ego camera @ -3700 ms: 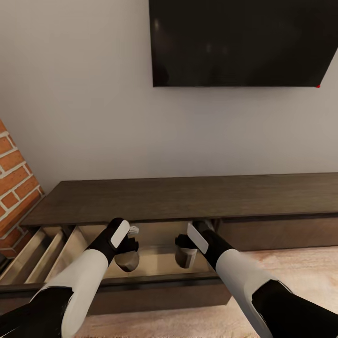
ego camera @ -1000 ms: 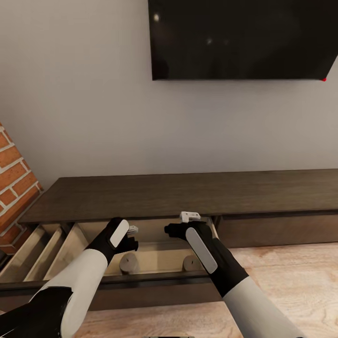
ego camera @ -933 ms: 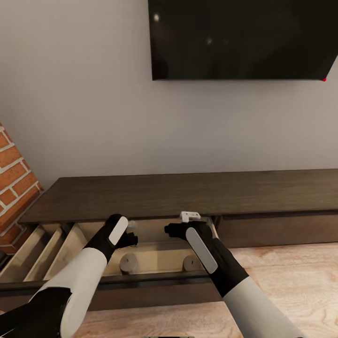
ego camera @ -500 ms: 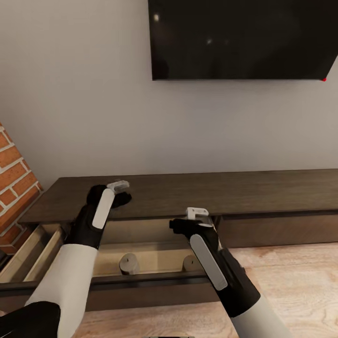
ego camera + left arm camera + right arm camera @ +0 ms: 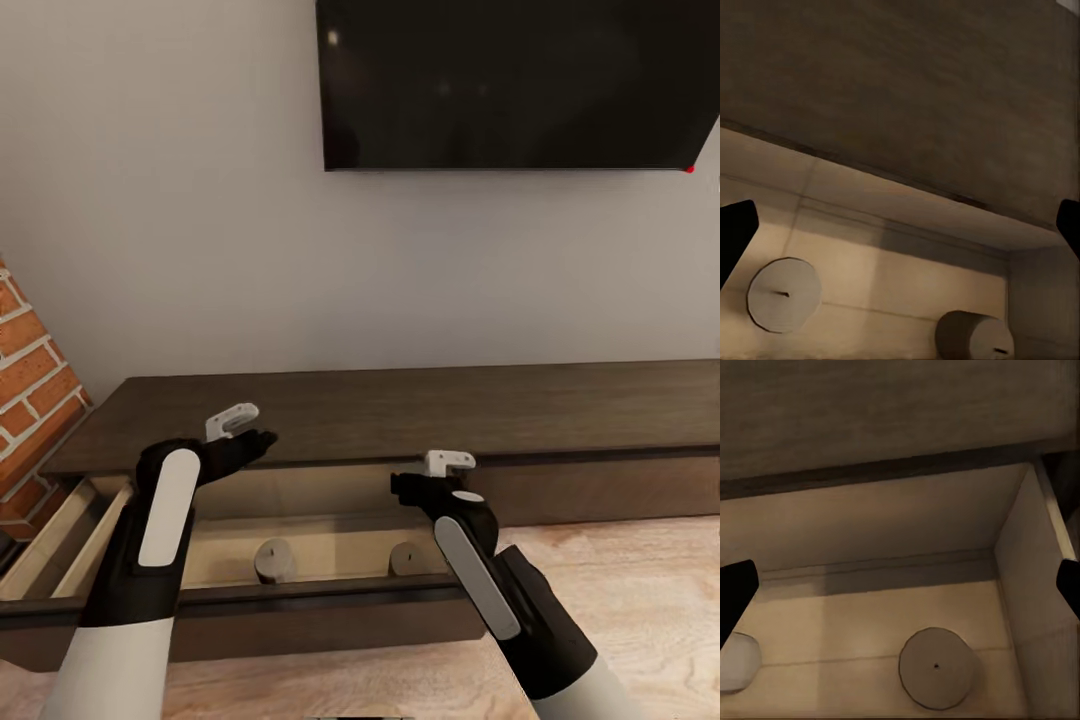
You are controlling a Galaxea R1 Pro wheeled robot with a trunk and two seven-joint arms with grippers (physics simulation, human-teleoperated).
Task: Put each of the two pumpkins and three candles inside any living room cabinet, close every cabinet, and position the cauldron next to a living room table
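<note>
Both grippers, left (image 5: 243, 428) and right (image 5: 443, 475), are hovering wide open above two candles (image 5: 273, 559) (image 5: 408, 557) standing in the cabinet (image 5: 400, 410) drawer.

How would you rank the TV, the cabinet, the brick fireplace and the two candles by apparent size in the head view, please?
1. cabinet, widest across the picture
2. TV, cut off by the frame
3. brick fireplace, just a strip at the edge
4. left candle and right candle: look alike, so unranked; both stand in the open drawer.
</note>
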